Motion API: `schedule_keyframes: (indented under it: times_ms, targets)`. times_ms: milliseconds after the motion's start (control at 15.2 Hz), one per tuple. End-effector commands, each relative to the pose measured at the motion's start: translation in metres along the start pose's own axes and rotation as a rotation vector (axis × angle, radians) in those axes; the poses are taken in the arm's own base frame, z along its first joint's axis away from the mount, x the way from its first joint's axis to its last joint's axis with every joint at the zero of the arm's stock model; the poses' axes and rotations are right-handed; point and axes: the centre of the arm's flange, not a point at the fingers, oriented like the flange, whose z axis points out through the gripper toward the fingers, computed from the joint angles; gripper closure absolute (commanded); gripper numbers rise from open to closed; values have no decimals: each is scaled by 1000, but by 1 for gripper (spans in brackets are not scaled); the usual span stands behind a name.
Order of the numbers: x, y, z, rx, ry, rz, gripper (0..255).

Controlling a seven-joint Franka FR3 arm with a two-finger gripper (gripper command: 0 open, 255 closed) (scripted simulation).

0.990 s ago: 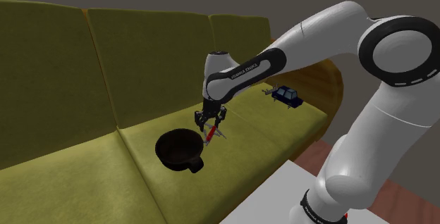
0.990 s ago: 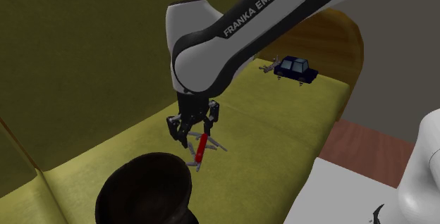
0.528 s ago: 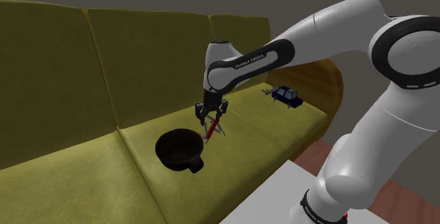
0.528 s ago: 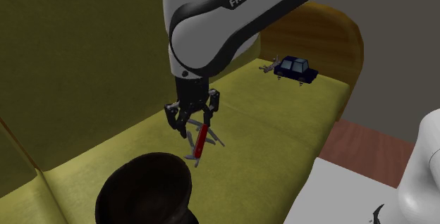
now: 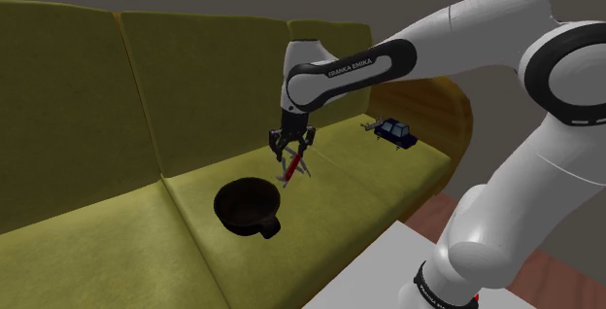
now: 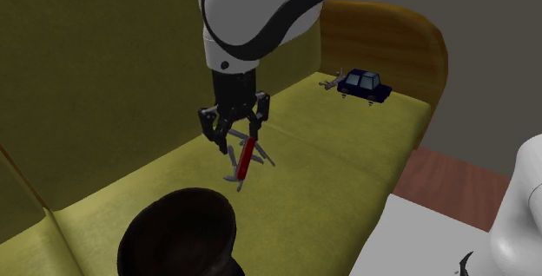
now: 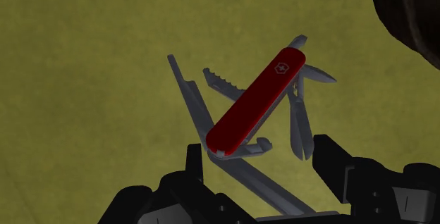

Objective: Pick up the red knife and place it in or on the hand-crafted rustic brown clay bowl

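One red knife [image 6: 246,160] hangs clamped in the gripper [image 6: 234,138], raised just beside the dark bowl [image 6: 178,231]; splayed blades could snag its rim; grip may slip.

Smooth, glossy red shell on the knife [image 7: 257,99], plastic by the look. Dull grey metal for its fanned-out blades, one saw-toothed. Matt black on the gripper [image 7: 259,152], hard and smooth. Olive cloth over the sofa [image 5: 97,113], matt, with a fine mottled grain. Dark brown bowl [image 5: 248,205], dull, barely any sheen. At 2 o'clock from the bowl in the shoulder view, smooth dark blue car [image 5: 394,131]. Past it, smooth orange-brown armrest [image 6: 391,31], wood-like. Smooth white arm [image 5: 437,45] with a soft sheen. Matt white stand [image 5: 388,268]. Reddish wood-plank floor [image 5: 437,210].
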Motion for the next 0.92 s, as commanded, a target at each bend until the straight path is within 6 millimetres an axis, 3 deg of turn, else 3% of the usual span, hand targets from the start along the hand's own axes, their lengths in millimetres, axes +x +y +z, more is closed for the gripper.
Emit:
schedule_keyframes:
  times_ms: [0,858]
  targets:
    - [-1,0,-10,0,0,0,255]
    - [-1,-1,-76,0,0,0,255]
